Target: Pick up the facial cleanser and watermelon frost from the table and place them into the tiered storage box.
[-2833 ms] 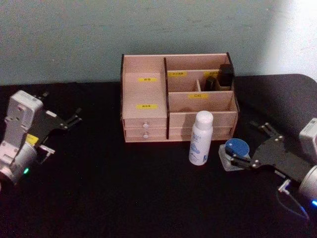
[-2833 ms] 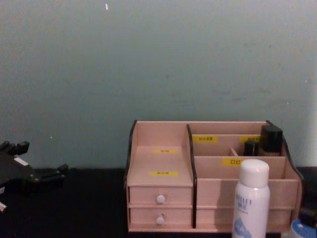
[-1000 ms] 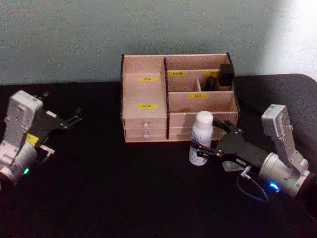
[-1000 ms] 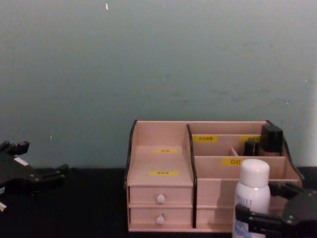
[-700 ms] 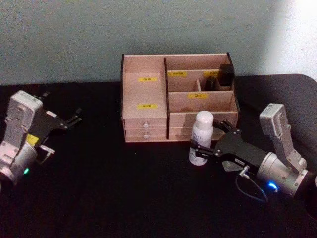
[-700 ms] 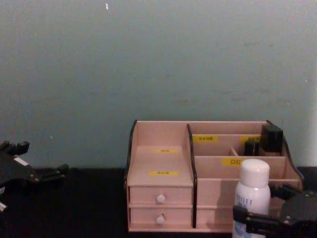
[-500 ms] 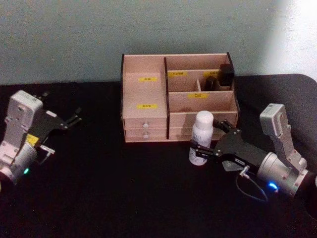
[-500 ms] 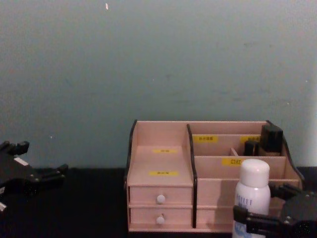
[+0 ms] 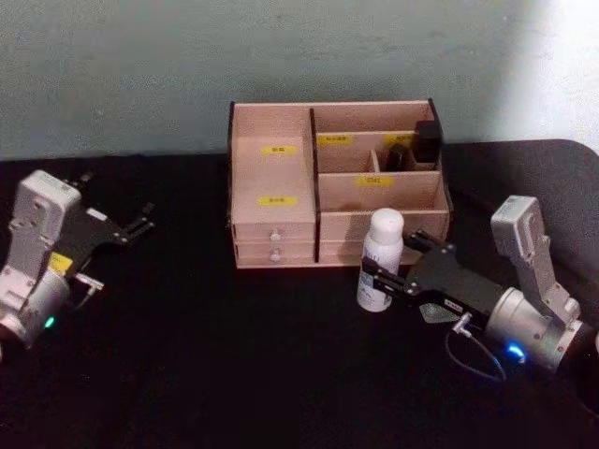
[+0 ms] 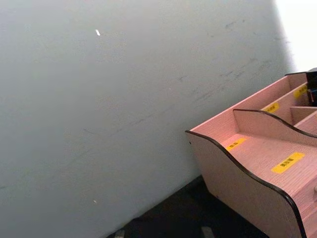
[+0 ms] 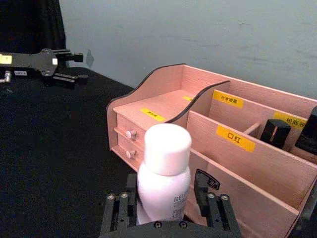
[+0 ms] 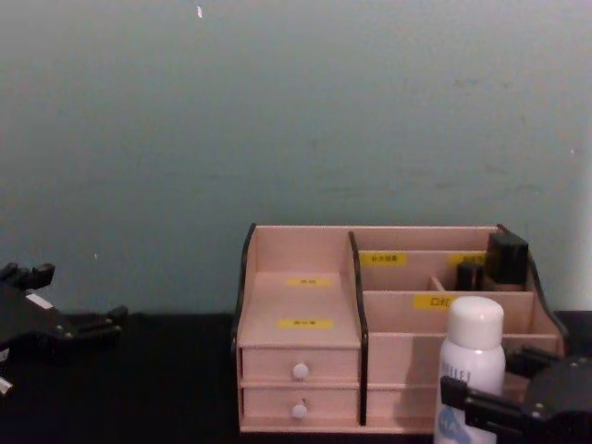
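facial cleanser (image 9: 384, 234) upright, long axis vertical, just near of tiered storage box (image 9: 271, 168) front wall. right gripper (image 9: 388, 260) in from right, closing on it. left gripper (image 9: 140, 224) parked far left, spread apart.

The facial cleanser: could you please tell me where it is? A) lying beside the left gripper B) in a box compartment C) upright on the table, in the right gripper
C: the facial cleanser stands upright on the table before the tiered storage box, right gripper closing around it.
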You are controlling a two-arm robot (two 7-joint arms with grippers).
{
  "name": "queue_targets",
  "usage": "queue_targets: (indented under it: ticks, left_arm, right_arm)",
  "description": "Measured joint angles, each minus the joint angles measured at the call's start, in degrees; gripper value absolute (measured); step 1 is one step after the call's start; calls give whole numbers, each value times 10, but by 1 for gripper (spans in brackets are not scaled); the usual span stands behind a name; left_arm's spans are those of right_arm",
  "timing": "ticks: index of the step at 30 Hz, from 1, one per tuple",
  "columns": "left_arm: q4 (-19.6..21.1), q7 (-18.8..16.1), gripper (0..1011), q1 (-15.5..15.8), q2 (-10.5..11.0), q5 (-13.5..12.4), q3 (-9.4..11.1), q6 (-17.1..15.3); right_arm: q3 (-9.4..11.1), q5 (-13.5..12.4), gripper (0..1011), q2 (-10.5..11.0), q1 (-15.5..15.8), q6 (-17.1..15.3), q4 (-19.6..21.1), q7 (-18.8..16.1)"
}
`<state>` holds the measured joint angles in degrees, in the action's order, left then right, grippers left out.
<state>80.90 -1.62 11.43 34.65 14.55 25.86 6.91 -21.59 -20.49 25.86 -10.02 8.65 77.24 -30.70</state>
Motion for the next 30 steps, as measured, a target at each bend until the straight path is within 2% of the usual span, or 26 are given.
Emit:
queue_targets:
  ticks: [3,6,15,18,23,30]
  left_arm:
    - [0,0,1001,0,0,0,0,0]
    - [0,0,1001,0,0,0,0,0]
    - [0,0,1001,0,0,0,0,0]
    - [0,0,1001,0,0,0,0,0]
    - [0,0,1001,0,0,0,0,0]
    - [0,0,1001,0,0,0,0,0]
  right_arm:
    - [0,0,628,0,0,0,0,0]
    - [0,0,589,0,0,0,0,0]
    - [0,1,589,1,0,2,1,0]
    - [-1,1,589,6,1,10,5,-14]
    - [-2,-17,589,15,1,11,24,-42]
    - [6,-41,590,18,-5,15,53,-49]
